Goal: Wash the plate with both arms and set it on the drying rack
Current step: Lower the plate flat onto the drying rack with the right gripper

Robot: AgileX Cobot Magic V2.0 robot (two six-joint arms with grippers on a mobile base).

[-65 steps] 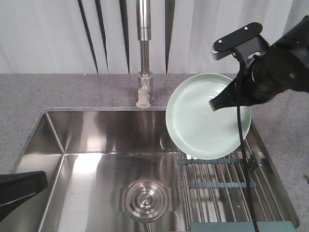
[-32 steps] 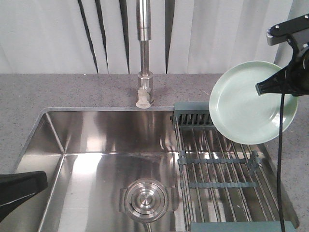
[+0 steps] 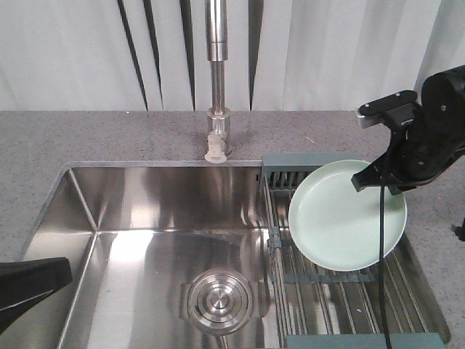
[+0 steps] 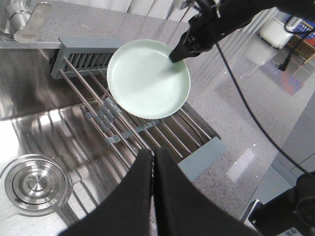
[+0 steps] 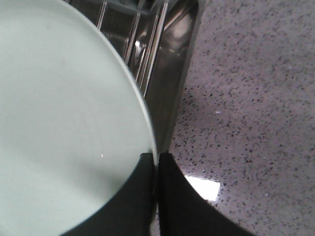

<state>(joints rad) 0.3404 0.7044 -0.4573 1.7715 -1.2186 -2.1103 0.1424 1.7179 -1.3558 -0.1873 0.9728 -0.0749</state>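
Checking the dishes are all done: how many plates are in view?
1. The plate is over the rack, gripped at its rim by the right pincer. None in the sink.

The grey speckled worktop (image 3: 109, 134) has a steel sink (image 3: 145, 203) sunk into it. A steel tap (image 3: 217, 87) stands upright on it just behind the sink.

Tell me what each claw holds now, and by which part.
The right claw pinches the plate by its rim, at the upper right edge in the front view. The left claw is shut and holds nothing.
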